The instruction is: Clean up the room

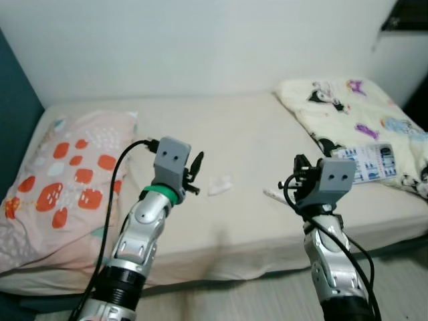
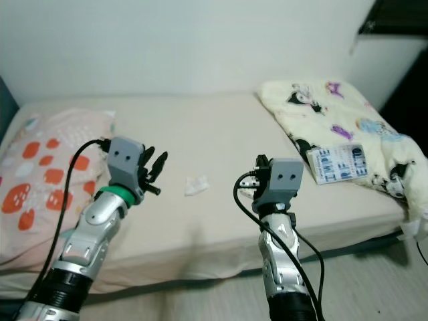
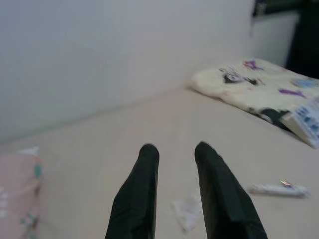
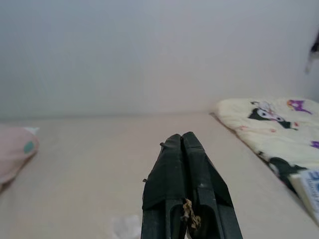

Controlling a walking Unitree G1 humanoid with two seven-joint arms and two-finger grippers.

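Your left gripper (image 3: pixel 177 152) hovers over the bed (image 1: pixel 247 127) with its 2 fingers narrowly parted, holding nothing. The crumpled tissue (image 1: pixel 219 185) lies on the bed just beyond it. Your right gripper (image 4: pixel 181 142) is raised near the small tube (image 3: pixel 277 188), fingers pressed together, empty.

Cream bed sheet (image 1: pixel 247 134) — plain. Pale pink pillow (image 1: pixel 63 177) bears orange-red blotches, white dots and teal touches. Pale yellow blanket (image 1: pixel 348 110) carries black, purple and blue cartoon figures — a white crumpled tissue (image 1: pixel 219 185) lies between.
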